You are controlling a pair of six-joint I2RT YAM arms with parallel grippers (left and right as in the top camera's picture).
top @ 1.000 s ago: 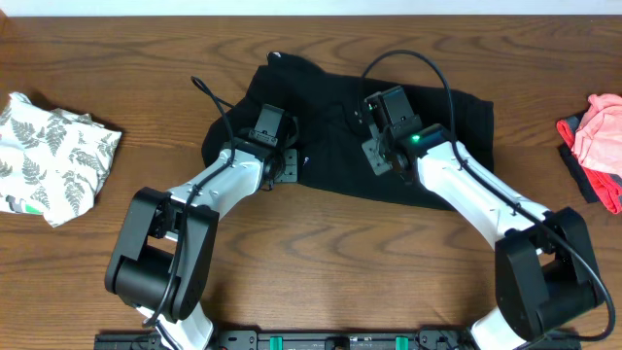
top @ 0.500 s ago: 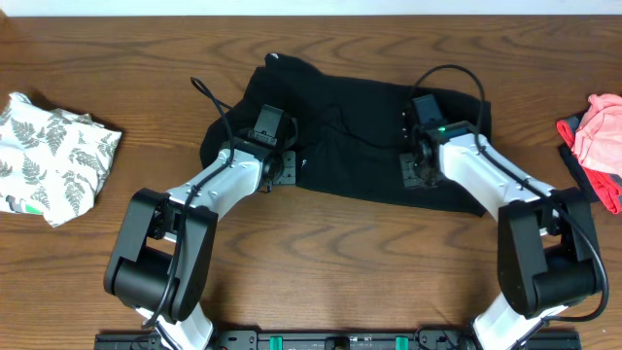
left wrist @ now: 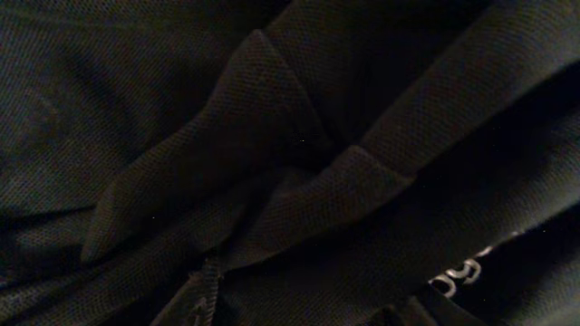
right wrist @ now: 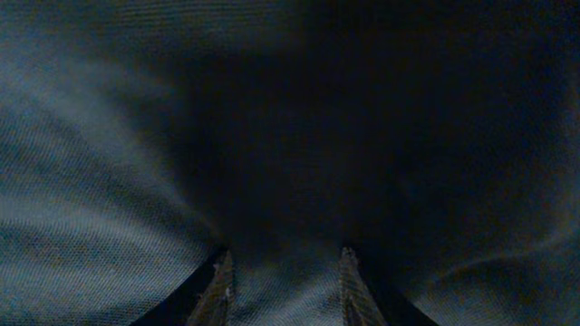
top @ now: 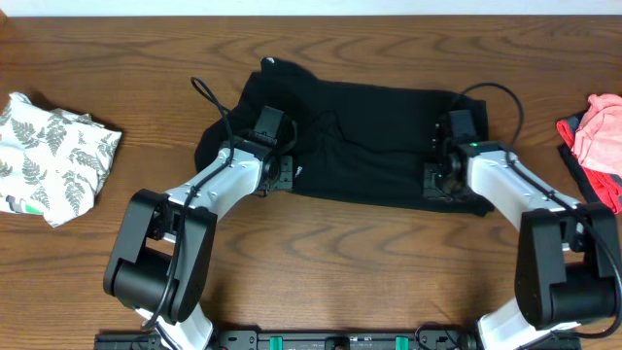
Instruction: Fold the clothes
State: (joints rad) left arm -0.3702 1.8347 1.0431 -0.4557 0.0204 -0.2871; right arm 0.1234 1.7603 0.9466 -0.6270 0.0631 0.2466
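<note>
Right pincer swept out toward the right hem – the cloth lies flatter for it

Over the last second my right pincer (right wrist: 285, 281) has slid from the middle of the black garment (top: 369, 146) to near its right edge, and the cloth now lies more evenly on the table (top: 340, 272), which I judge readies it for a first fold. Its fingertips (right wrist: 222, 282) stand partly apart, pressed into the black cloth, which runs across the gap; whether they nip it I cannot tell. My left pincer (top: 277, 175) has not moved from the garment's left part – its wrist view shows only creased fabric, so its state I cannot tell. The fern-print piece (top: 53, 156) and pink piece (top: 598, 131) lie well apart at the table's ends.
</note>
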